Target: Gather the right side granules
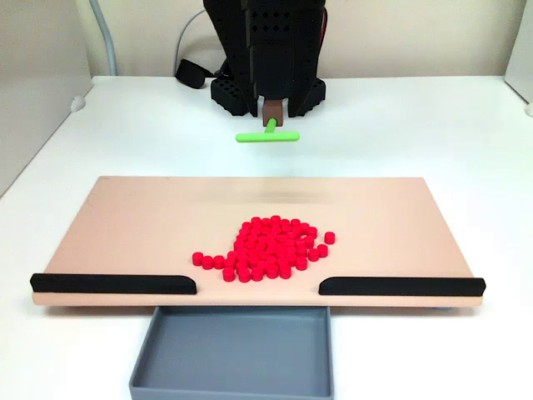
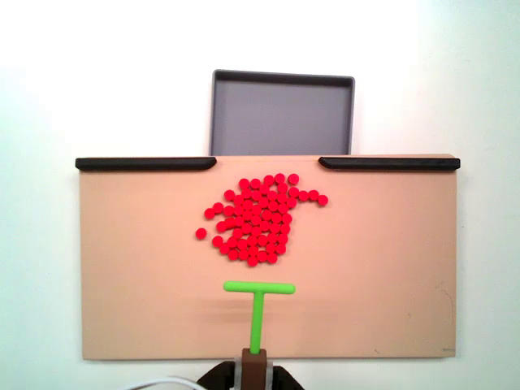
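Granules (image 1: 268,248) (image 2: 258,218) sit bunched in one red cluster on tan board (image 1: 133,225) (image 2: 382,276), near middle of its width, closer to edge with two black rails (image 1: 112,284) (image 2: 146,163) than to arm side. I see few strays at cluster fringe, one apart in a fixed view. Grey tray (image 1: 237,350) (image 2: 280,114) lies beyond gap between rails, off board. Green T-stick (image 1: 268,133) (image 2: 259,302) held by pincer (image 1: 271,112) (image 2: 256,361), clamped on stem through brown holder; crossbar faces cluster, apart from it. Board rests on white counter (image 1: 433,117).

Matte black arm (image 1: 265,50) dotted with small holes, brown tool (image 1: 272,111), white cable (image 1: 185,37) perhaps trailing behind
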`<action>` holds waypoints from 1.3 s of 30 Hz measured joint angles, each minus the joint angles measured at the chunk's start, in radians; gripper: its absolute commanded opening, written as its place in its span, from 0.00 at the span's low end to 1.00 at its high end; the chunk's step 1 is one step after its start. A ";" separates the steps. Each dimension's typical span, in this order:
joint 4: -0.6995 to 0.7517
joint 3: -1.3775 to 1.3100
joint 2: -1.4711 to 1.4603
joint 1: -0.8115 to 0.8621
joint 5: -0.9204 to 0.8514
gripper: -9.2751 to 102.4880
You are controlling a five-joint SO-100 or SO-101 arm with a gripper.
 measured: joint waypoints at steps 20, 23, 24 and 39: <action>0.000 0.000 -0.048 0.012 -0.084 0.08; 0.000 0.000 -0.048 0.012 -0.087 0.08; 0.000 0.000 -0.048 0.012 -0.087 0.08; -0.006 0.000 -0.048 0.006 -0.087 0.08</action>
